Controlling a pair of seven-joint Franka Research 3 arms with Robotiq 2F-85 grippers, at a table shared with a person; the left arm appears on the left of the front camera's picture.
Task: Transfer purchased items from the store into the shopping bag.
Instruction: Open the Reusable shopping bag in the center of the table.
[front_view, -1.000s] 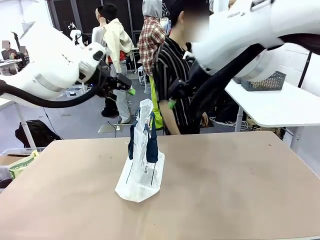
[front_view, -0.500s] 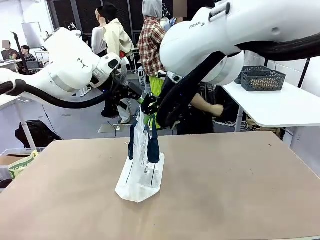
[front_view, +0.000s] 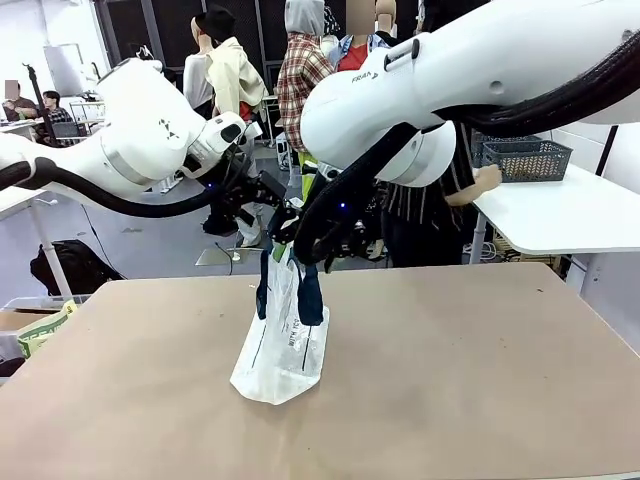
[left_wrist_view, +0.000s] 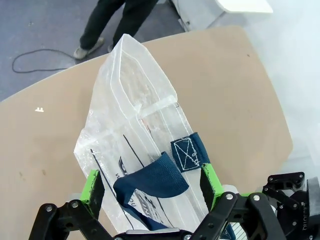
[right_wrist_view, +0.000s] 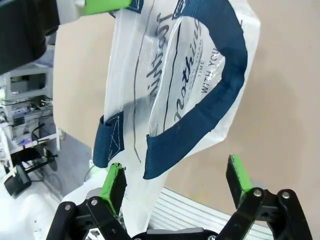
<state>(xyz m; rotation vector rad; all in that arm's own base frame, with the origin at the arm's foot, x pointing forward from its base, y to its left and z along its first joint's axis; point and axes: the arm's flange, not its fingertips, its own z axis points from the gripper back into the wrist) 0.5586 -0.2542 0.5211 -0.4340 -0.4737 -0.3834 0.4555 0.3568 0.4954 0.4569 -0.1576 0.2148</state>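
Left gripper (left_wrist_view: 151, 177): 2 green-padded fingers spread wide, straddling 1 navy strap handle (left_wrist_view: 167, 172) at the mouth of the shopping bag (left_wrist_view: 127, 110). The pads stand either side of the strap and nothing is pinched. Judged purpose: placed to take this handle and draw 1 side of the mouth outward.

Right gripper (right_wrist_view: 174, 164): fingers likewise spread, with the 2nd navy handle (right_wrist_view: 234, 55) looping just ahead of and between them. No grip is made. Judged purpose: the opposite pull, so that the 2 grippers hold the mouth open for loading.

Shopping bag: translucent white plastic with dark print on the front. It stands upright, slightly slumped, near the middle of the tan table (front_view: 480, 380), with both grippers meeting at its top. The mouth is pressed nearly flat and is judged not ready to receive goods.

Store: dark grey slotted basket (front_view: 525, 160) on a white side table (front_view: 570, 215) at far right, well apart from the bag. The person's hand (front_view: 487, 180) is just beside its near corner, judged to be reaching for it.

Purchased items: the basket contents are too far off to make out. Nothing can be told apart through the bag's plastic, though folds and print make this uncertain.

Hidden or unclear:
- In the front view the right arm covers the bag's rim.
- Whether any pad touches plastic cannot be told.
- The person's other hand is behind the arms.
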